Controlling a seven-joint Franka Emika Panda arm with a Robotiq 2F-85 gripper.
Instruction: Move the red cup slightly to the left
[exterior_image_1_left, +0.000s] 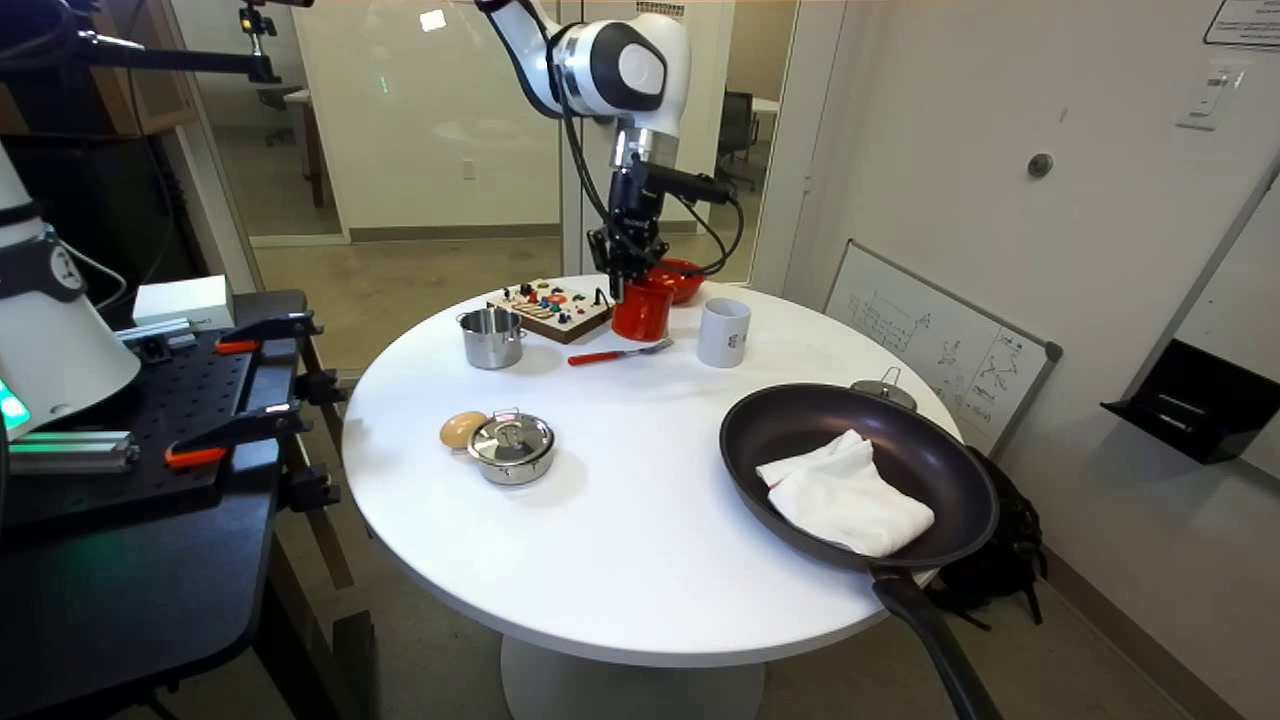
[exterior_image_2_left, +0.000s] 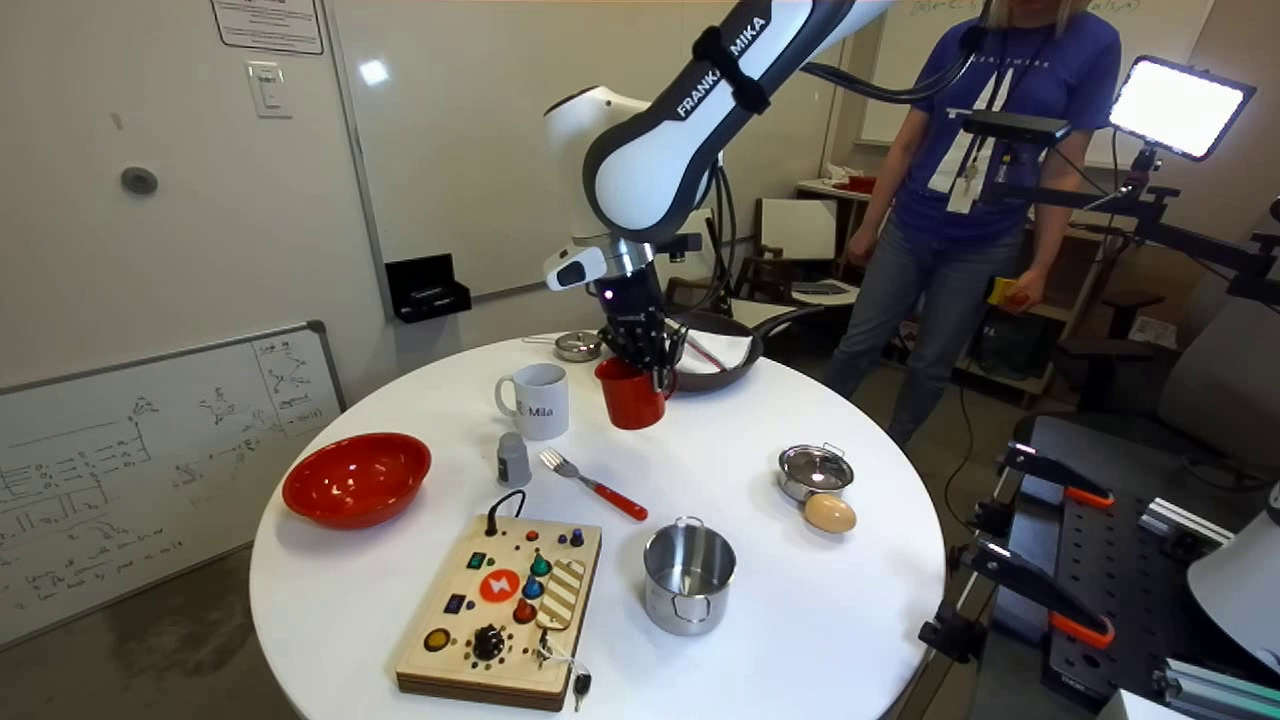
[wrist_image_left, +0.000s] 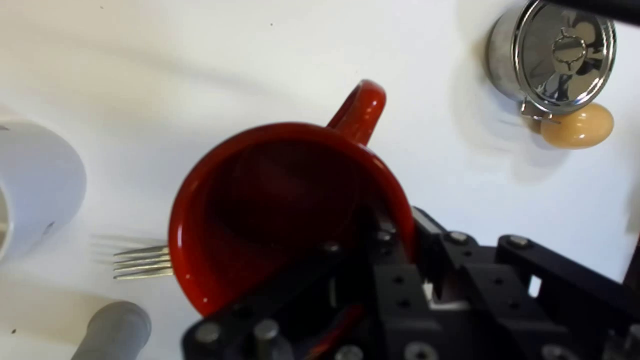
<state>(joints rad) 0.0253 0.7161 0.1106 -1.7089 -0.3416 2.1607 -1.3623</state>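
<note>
White arm (exterior_image_2_left: 650, 185), black cables (exterior_image_2_left: 880, 94), screw-studded black end effector (wrist_image_left: 406, 230)

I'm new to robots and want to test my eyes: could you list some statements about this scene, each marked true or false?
The gripper holds the red cup by its rim. True.
The white cloth lies in the red bowl. False: the white cloth lies in the black pan.
The egg sits beside the lidded pot. True.
The fork has a black handle. False: the fork's handle is red.
The steel pot beside the wooden board has no lid. True.

Ext. cams opp., same table (exterior_image_1_left: 620, 500)
</note>
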